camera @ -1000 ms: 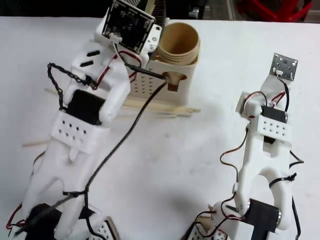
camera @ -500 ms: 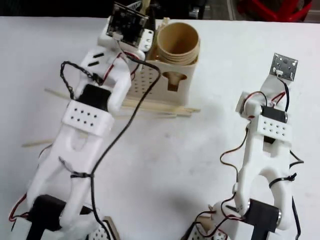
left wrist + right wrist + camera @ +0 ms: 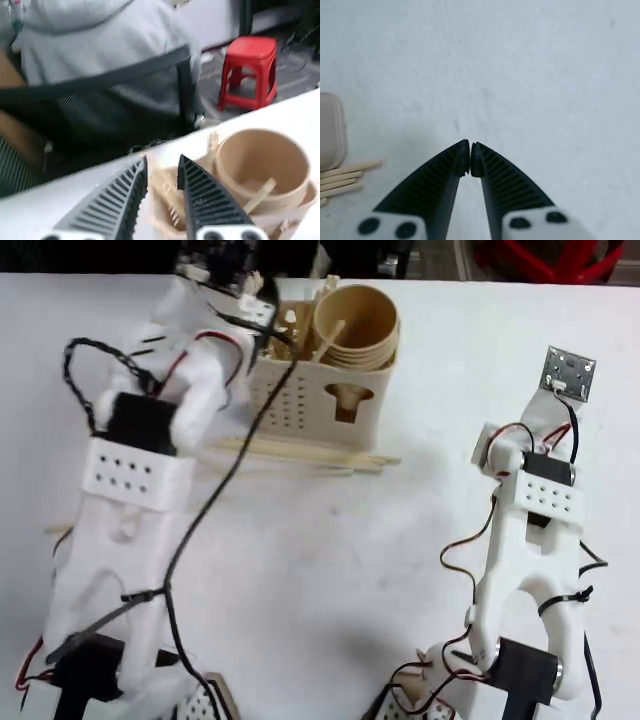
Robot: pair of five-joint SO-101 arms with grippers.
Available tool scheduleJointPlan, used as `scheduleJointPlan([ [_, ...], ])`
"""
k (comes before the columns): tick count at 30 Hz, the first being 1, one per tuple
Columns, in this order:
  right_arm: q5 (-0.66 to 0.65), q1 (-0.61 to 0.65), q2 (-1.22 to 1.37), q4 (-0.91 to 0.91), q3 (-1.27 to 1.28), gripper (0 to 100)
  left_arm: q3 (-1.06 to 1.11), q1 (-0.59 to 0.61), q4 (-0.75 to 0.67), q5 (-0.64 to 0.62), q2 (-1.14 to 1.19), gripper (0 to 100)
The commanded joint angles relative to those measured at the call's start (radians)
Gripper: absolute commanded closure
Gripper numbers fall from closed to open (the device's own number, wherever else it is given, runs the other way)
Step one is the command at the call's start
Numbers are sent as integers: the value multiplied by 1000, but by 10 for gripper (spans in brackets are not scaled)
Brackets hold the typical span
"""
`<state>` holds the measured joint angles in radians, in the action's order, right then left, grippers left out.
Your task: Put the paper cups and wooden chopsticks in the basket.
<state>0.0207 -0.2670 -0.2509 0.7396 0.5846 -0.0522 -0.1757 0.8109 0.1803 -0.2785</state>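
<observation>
A white perforated basket [image 3: 300, 405] stands at the back of the table. It holds a stack of tan paper cups [image 3: 357, 318] [image 3: 264, 159] and several wooden chopsticks [image 3: 288, 322] [image 3: 167, 202]. One chopstick [image 3: 331, 337] [image 3: 260, 193] leans inside the top cup. More chopsticks [image 3: 312, 456] [image 3: 344, 178] lie on the table along the basket's front. A single chopstick [image 3: 56, 530] lies far left. My left gripper [image 3: 162, 163] hovers open and empty by the basket's back left corner. My right gripper [image 3: 469, 151] is shut and empty over bare table, right of the basket.
The right arm [image 3: 532, 502] stands right of the basket, well apart from it. The left arm [image 3: 140, 455] stretches along the table's left side, over the loose chopsticks' left ends. A black mesh chair [image 3: 100, 110] and a red stool [image 3: 250, 70] stand beyond the table's back edge.
My left arm has swung left and back off the basket's top. Chopsticks that stuck up at its tip now sit in the basket, one in the cup. The right arm kept still.
</observation>
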Motion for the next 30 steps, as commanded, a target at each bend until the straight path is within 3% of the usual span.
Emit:
scheduleJointPlan([
  [1, 0, -8, -44, -16, -9, 978, -80, 81, 127, 32, -12, 883],
  [6, 0, -8, -44, -15, -9, 978, -81, 154, 249, 166, -13, 886],
  [13, 0, -7, -44, -8, -9, 978, -74, 306, 390, 198, -81, 884],
  [18, 0, -5, -45, -15, 5, 978, -71, 346, 509, 416, -105, 883],
  [22, 0, -5, -45, -16, 5, 978, -72, 383, 578, 526, -7, 875],
  [27, 0, -5, -45, -16, 5, 978, -80, 398, 592, 635, 219, 766],
  [30, 0, -5, -45, -16, 5, 978, -81, 397, 585, 770, 335, 759],
])
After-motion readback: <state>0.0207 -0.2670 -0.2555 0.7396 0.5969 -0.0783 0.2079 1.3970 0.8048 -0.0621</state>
